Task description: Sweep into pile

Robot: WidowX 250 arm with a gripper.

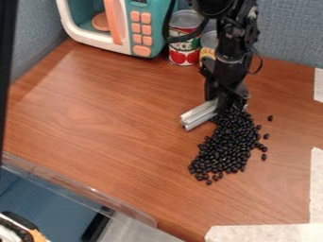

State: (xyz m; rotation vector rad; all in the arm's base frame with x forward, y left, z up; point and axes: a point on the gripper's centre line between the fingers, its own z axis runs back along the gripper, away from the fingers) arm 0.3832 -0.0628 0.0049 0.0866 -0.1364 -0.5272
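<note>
The black gripper (225, 101) hangs down at the right of centre, just above the table, closed around one end of a silver metal bar (200, 114). The bar's free end points left and toward the camera. Black beans (228, 144) lie in a dense, elongated heap that starts beneath the gripper and stretches toward the front. A few single beans (270, 118) are scattered along the heap's right side. The gripper covers the heap's far end and the bar's right end.
A toy microwave (120, 23) stands at the back left, with a red-labelled can (184, 40) and a yellowish can (208, 45) beside it behind the arm. A clear plastic strip (82, 186) edges the table (95, 118) at front left. White tape (265, 233) borders the front right.
</note>
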